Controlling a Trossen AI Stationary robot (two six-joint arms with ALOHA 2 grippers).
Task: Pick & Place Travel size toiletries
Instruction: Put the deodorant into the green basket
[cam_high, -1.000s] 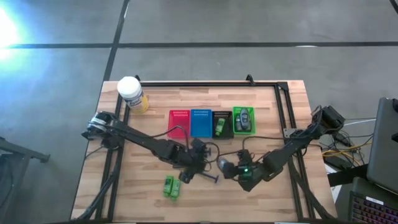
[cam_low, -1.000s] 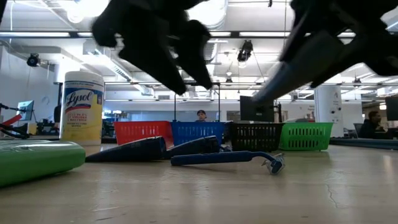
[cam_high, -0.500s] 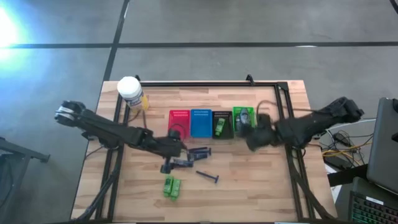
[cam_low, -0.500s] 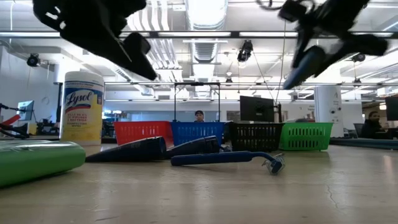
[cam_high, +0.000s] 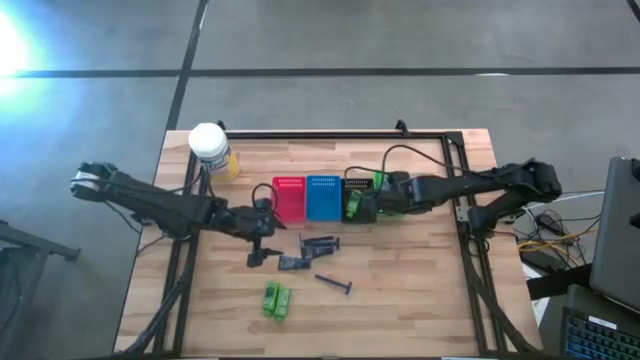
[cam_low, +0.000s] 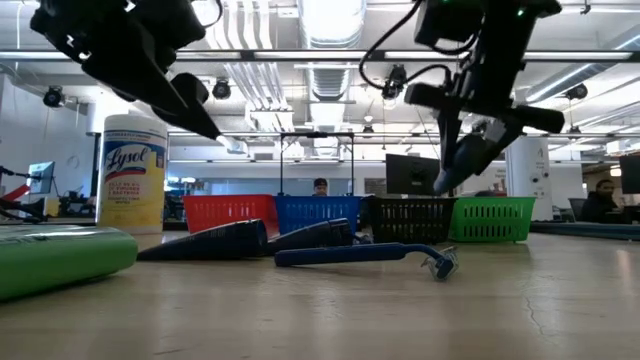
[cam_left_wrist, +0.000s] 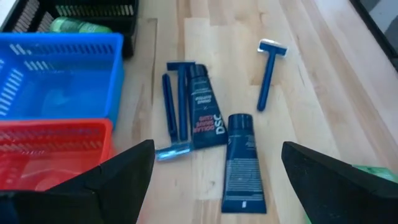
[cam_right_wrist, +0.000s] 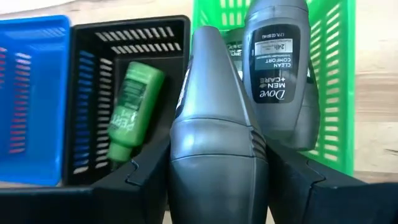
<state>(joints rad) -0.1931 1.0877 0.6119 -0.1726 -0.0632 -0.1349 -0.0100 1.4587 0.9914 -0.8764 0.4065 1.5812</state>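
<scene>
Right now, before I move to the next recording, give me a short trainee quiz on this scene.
1. True or false: the right end effector is empty.
2. Which basket holds the green tube? A red, B blue, C black basket.
3. Fill in: ___ razors lie on the table.

Key: 1 false, it is shut on a grey bottle. 2 C. 3 three.
</scene>
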